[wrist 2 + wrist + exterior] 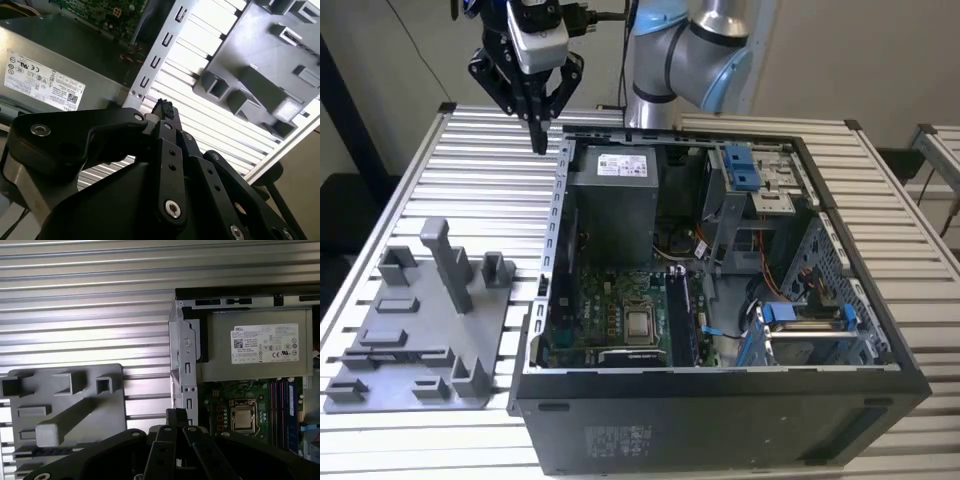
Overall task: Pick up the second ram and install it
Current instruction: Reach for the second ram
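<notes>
Overhead, gripper (538,143) — slatted tbl (470,175) (pale wall (840,60))

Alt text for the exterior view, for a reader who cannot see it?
The gripper, shut and holding nothing, hangs over the slatted table beside a corner of the open computer case. A grey tray with upright posts lies on the table to the exterior view's left of the case.

A slatted metal worktop (470,170) carries an open computer case (720,425) lying on its side. Inside it sit a grey power supply (610,200) with a white label, a green motherboard (605,300) with its processor (640,324), and blue drive brackets (742,165). Just beside the case, toward the exterior view's left, lies a grey tray (395,372) with upright posts.
</notes>
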Robot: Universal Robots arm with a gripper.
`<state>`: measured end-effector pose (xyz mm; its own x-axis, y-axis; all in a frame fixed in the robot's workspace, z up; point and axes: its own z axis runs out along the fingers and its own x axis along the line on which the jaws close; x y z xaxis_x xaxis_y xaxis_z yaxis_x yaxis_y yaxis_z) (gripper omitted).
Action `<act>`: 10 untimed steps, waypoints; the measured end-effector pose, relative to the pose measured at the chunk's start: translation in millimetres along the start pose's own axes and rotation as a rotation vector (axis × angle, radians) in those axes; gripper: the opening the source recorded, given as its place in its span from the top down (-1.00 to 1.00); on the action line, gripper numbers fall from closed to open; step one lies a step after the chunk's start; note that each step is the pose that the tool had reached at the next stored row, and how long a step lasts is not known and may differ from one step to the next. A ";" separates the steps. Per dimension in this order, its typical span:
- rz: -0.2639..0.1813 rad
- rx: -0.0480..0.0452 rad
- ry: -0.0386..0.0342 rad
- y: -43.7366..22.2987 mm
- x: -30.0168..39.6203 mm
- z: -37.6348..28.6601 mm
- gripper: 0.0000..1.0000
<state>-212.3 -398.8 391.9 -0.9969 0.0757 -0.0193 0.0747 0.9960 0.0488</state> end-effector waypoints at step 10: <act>0.001 0.0000 0.0000 -1.2 16.4 -0.2 0.79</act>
<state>-228.7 -398.8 391.8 -0.9968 0.0771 -0.0192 0.0761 0.9959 0.0489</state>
